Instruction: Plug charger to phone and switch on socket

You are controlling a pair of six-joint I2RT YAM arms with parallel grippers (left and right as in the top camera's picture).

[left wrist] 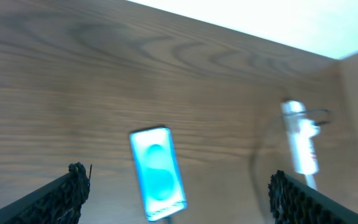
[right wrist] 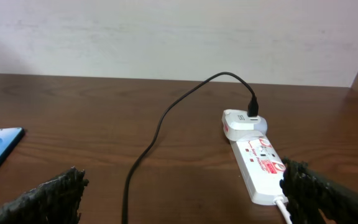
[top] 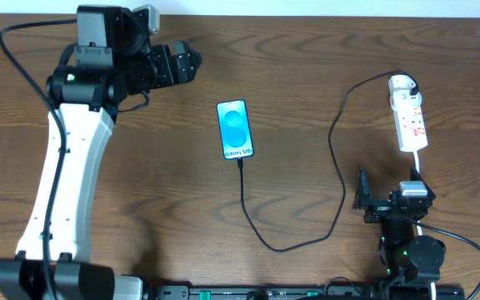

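Note:
The phone (top: 235, 129) lies face up mid-table, its screen light blue. The charger's thin black cable (top: 337, 158) meets the phone's lower edge, loops toward the front of the table and rises to a black plug (right wrist: 252, 112) seated in the socket's rounded end. The socket (top: 409, 117), a white strip with red marks, lies at the right. My left gripper (top: 188, 65) hovers open left of and beyond the phone (left wrist: 157, 173), holding nothing. My right gripper (top: 362, 200) is open and empty, short of the socket (right wrist: 257, 162), with the cable (right wrist: 160, 124) running ahead of it.
The socket's thick white cord (top: 417, 162) runs from its near end toward the right arm's base. A pale wall (right wrist: 166, 31) stands behind the table's far edge. Bare dark wood (top: 307, 67) lies between phone and socket.

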